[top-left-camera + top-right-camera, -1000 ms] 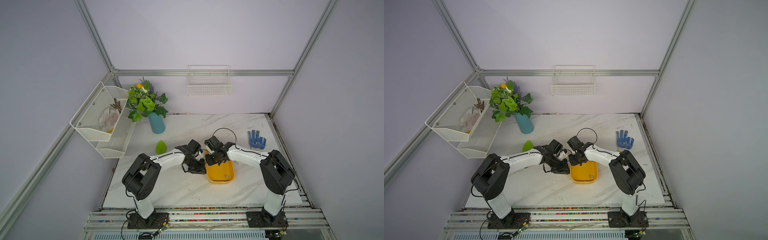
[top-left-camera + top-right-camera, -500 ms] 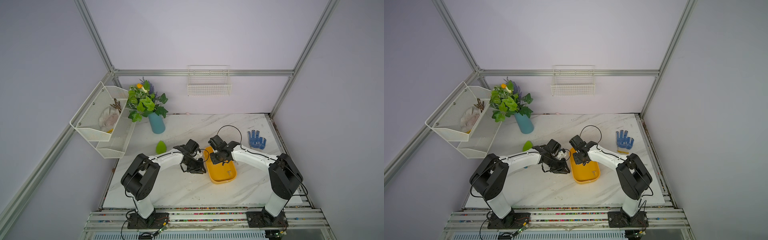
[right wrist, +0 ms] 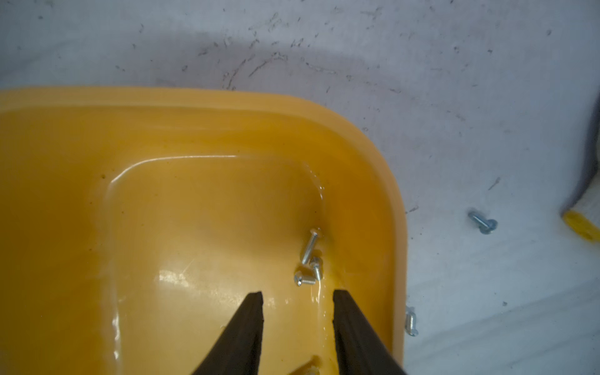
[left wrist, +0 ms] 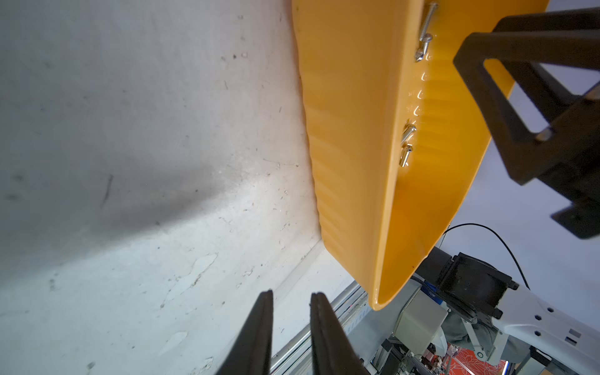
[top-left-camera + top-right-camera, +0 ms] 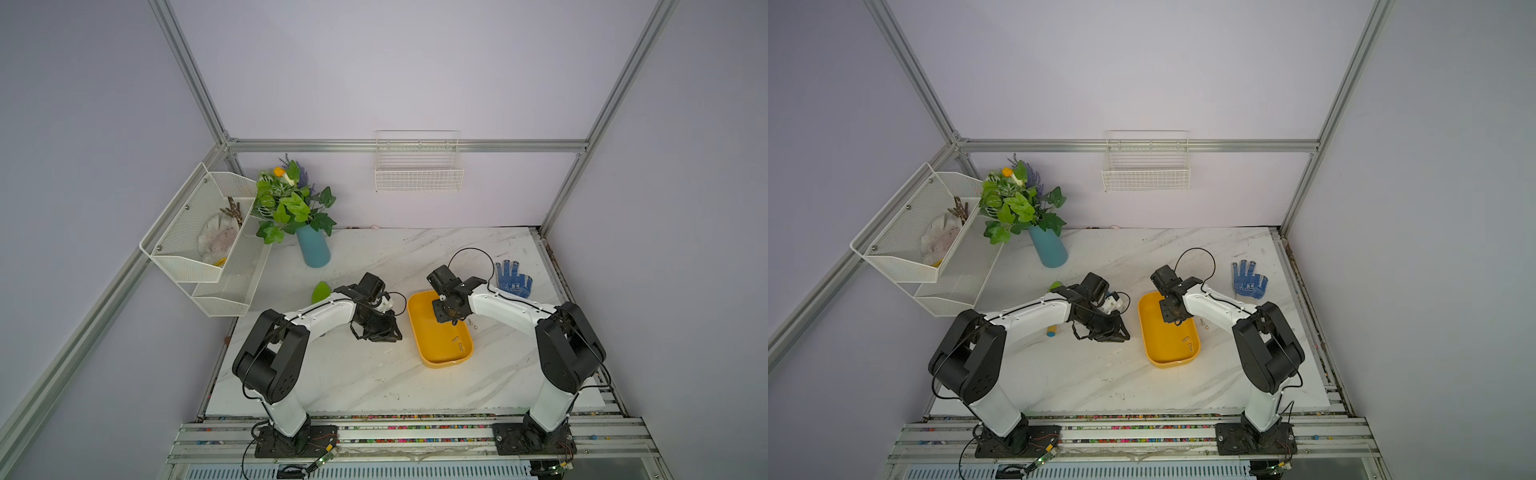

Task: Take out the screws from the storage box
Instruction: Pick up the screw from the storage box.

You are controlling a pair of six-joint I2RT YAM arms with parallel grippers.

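The yellow storage box [image 5: 446,365] [image 5: 1171,365] sits on the marble table between my two arms. Three small silvery screws [image 3: 310,259] lie in a corner of its floor, with two others nearer the box's front end. Two more screws [image 3: 483,222] lie on the table just outside its right rim. My right gripper [image 3: 297,293] [image 5: 451,320] hangs open over the box's inside, its tips close behind the three screws, holding nothing. My left gripper [image 4: 291,295] [image 5: 395,337] stands just left of the box wall [image 4: 350,130], slightly open and empty.
A blue glove [image 5: 513,279] lies to the right of the box, near the table's right edge. A teal vase with a plant [image 5: 313,249] and a green object [image 5: 321,291] stand at the back left. White mesh shelves [image 5: 199,241] and a wire basket [image 5: 417,166] hang on the walls.
My right arm's elbow has swung out to the right and its gripper has shifted toward the box's far end. Both pairs of jaws have widened a little.
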